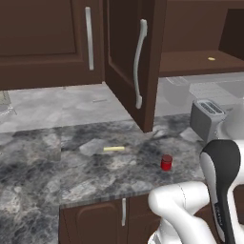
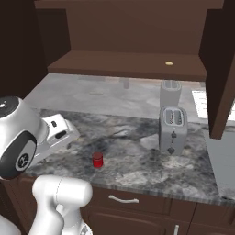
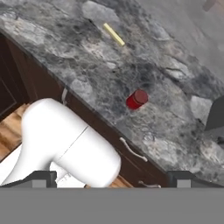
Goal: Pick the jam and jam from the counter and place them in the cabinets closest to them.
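A bright red jam jar (image 1: 166, 162) stands upright on the dark marbled counter (image 1: 95, 171), close to its front edge; it appears too in the right base view (image 2: 97, 159) and the hand view (image 3: 137, 99). Far back the shiny wall shows only reflections. My gripper (image 3: 113, 180) is open, its two tips wide apart with nothing between them, high above the counter's front edge and well short of the jar. The brown cabinet (image 2: 124, 64) above the counter stands open, with its door (image 1: 136, 62) swung out.
A silver toaster (image 2: 172, 130) stands right of the jar. A thin yellow stick (image 1: 114, 148) lies to the jar's left. A small yellowish thing (image 2: 169, 63) rests on the open shelf. The second open door (image 2: 220, 69) hangs at the right. Low cupboards (image 1: 95, 221) run under the counter.
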